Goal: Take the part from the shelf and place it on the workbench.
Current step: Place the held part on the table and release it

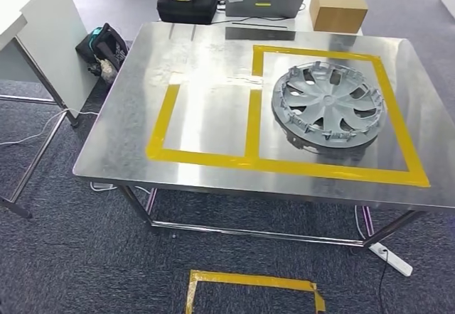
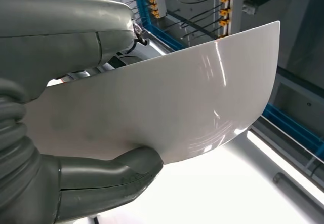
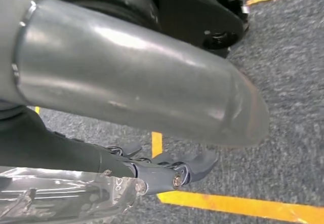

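On the far left of the head view a white panel (image 1: 51,33) stands on thin metal legs, and just right of it a black bag with teal trim (image 1: 104,47) sits on the grey carpet (image 1: 64,257). Next comes the steel tabletop (image 1: 209,94), marked with yellow tape (image 1: 252,126) into a smaller box on the left and a larger box on the right. Along its far edge lie a black case with green accents (image 1: 188,1), then a grey laptop (image 1: 265,0) bearing a green strip and a small sticker too small to read, then a brown cardboard box (image 1: 338,7). Inside the larger taped box rests a silver wheel cover (image 1: 328,108), spokes up; raised lettering on its rim is too small to make out. At the right, on the floor, lies a white power strip (image 1: 390,258), and a taped yellow rectangle (image 1: 252,289) marks the carpet near the robot. Over to the left wrist view: the left hand (image 2: 87,178) grips a glossy white curved part (image 2: 172,102), thumb pressed under its edge, with blue-framed shelving (image 2: 294,127) behind. In the right wrist view, the right hand (image 3: 164,171) hangs over carpet and yellow floor tape, its dark fingers loosely curled with nothing visible in them.
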Available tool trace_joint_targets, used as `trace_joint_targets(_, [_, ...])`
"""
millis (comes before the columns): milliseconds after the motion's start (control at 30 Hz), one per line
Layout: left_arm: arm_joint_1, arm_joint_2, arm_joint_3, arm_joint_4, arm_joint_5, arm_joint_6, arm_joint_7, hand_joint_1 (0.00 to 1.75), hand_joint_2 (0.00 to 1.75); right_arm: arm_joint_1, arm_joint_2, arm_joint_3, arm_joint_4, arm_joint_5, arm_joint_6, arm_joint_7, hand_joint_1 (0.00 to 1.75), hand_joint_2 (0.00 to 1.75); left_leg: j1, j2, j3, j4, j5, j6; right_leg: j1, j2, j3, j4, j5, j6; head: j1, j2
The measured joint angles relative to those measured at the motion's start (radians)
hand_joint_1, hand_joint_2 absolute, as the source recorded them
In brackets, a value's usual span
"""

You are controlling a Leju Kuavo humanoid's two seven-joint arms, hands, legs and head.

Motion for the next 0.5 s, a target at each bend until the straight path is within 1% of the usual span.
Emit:
trace_joint_targets(33, [0.0, 0.0, 0.0, 0.0, 0.0, 0.0, 0.0, 1.75, 1.75, 0.0, 0.001, 0.0, 0.0, 0.0, 0.0, 0.0, 0.0, 0.0, 0.0, 0.001, 0.003, 0.0, -0.004, 0.003, -0.002, -0.001, -0.039, 0.07, -0.03, 0.004, 0.003, 0.0])
trace_joint_targets(67, [0.0, 0.0, 0.0, 0.0, 0.0, -0.001, 0.0, 1.75, 1.75, 0.001, 0.001, 0.0, 0.0, 0.0, 0.0, 0.0, 0.0, 0.0, 0.0, 0.001, 0.006, 0.0, -0.008, 0.005, -0.003, -0.001, -0.081, 0.138, -0.053, 0.007, 0.003, 0.0])
trace_joint_targets(100, [0.0, -0.001, 0.0, 0.0, 0.0, -0.002, 0.0, 1.75, 1.75, 0.002, 0.002, 0.0, 0.0, 0.0, 0.0, 0.0, 0.0, 0.0, 0.0, 0.0, 0.011, 0.0, -0.012, 0.005, -0.004, -0.001, -0.114, 0.183, -0.059, 0.01, 0.003, 0.0])
trace_joint_targets(133, [0.001, -0.001, 0.0, 0.0, 0.0, -0.003, 0.0, 1.75, 1.75, 0.004, 0.002, 0.0, 0.0, 0.0, 0.0, 0.0, 0.0, 0.0, 0.0, -0.001, 0.017, 0.0, -0.017, 0.004, -0.005, -0.001, -0.13, 0.193, -0.044, 0.011, 0.004, 0.0])
trace_joint_targets(167, [0.001, -0.001, 0.0, 0.0, 0.0, -0.004, 0.0, 1.75, 1.75, 0.004, 0.002, 0.0, 0.0, 0.001, -0.001, 0.0, 0.0, 0.0, 0.001, -0.002, 0.025, 0.0, -0.023, 0.003, -0.005, -0.001, -0.124, 0.162, -0.009, 0.011, 0.003, 0.0])
trace_joint_targets(200, [0.001, -0.001, 0.0, 0.0, 0.0, -0.006, 0.0, 1.75, 1.75, 0.005, 0.002, 0.0, 0.0, 0.002, -0.001, 0.0, 0.0, 0.0, 0.001, -0.003, 0.035, 0.0, -0.03, 0.0, -0.006, -0.001, -0.103, 0.1, 0.038, 0.01, 0.004, 0.0])
trace_joint_targets(233, [0.001, -0.001, 0.001, 0.0, 0.0, -0.008, 0.0, 1.75, 1.75, 0.005, 0.002, 0.0, 0.0, 0.003, -0.002, 0.0, 0.0, 0.0, 0.001, -0.003, 0.044, 0.0, -0.037, -0.005, -0.006, -0.001, -0.074, 0.03, 0.077, 0.009, 0.004, 0.0])
trace_joint_targets(267, [0.001, -0.002, 0.003, 0.0, 0.001, -0.01, 0.0, 1.75, 1.75, 0.004, 0.003, 0.0, 0.0, 0.003, -0.003, 0.001, 0.0, 0.0, 0.0, -0.004, 0.05, 0.001, -0.044, -0.01, -0.006, 0.0, -0.049, -0.027, 0.104, 0.005, 0.004, 0.0])
trace_joint_targets(300, [0.001, -0.002, 0.005, 0.0, 0.001, -0.012, 0.0, 1.75, 1.75, 0.004, 0.004, 0.0, 0.001, 0.004, -0.005, 0.001, 0.0, 0.0, -0.002, -0.005, 0.054, 0.0, -0.049, -0.015, -0.005, 0.0, -0.032, -0.061, 0.116, 0.0, 0.004, 0.0])
trace_joint_targets(333, [0.001, -0.002, 0.007, 0.0, 0.002, -0.014, -0.001, 1.75, 1.75, 0.003, 0.005, 0.0, 0.001, 0.004, -0.006, 0.002, 0.0, 0.0, -0.003, -0.005, 0.056, -0.002, -0.051, -0.021, -0.004, 0.001, -0.025, -0.074, 0.114, -0.006, 0.003, 0.0])
trace_joint_targets(367, [0.001, -0.002, 0.009, 0.0, 0.002, -0.016, -0.001, 1.75, 1.75, 0.003, 0.006, 0.0, 0.001, 0.004, -0.006, 0.002, 0.0, 0.0, -0.003, -0.006, 0.057, -0.006, -0.052, -0.026, -0.002, 0.002, -0.024, -0.076, 0.112, -0.013, 0.002, 0.0])
trace_joint_targets(433, [0.002, -0.002, 0.012, 0.0, 0.002, -0.016, -0.002, 1.75, 1.75, 0.004, 0.007, 0.0, 0.001, 0.004, -0.007, 0.002, 0.0, 0.0, -0.001, -0.004, 0.06, -0.004, -0.059, -0.036, -0.003, 0.002, -0.019, -0.082, 0.111, -0.027, 0.0, 0.0])
trace_joint_targets(467, [0.002, -0.002, 0.013, 0.0, 0.002, -0.016, -0.002, 1.75, 1.75, 0.003, 0.007, 0.0, 0.001, 0.004, -0.007, 0.002, 0.0, 0.0, -0.001, -0.003, 0.05, 0.019, -0.072, -0.041, -0.005, 0.001, -0.014, -0.086, 0.109, -0.034, -0.001, 0.0])
trace_joint_targets(500, [0.001, -0.002, 0.015, 0.0, 0.003, -0.018, -0.002, 1.75, 1.75, 0.002, 0.008, 0.0, 0.001, 0.004, -0.007, 0.002, 0.0, 0.0, -0.001, -0.002, 0.027, 0.063, -0.093, -0.045, -0.007, 0.001, -0.009, -0.089, 0.108, -0.04, -0.004, 0.0])
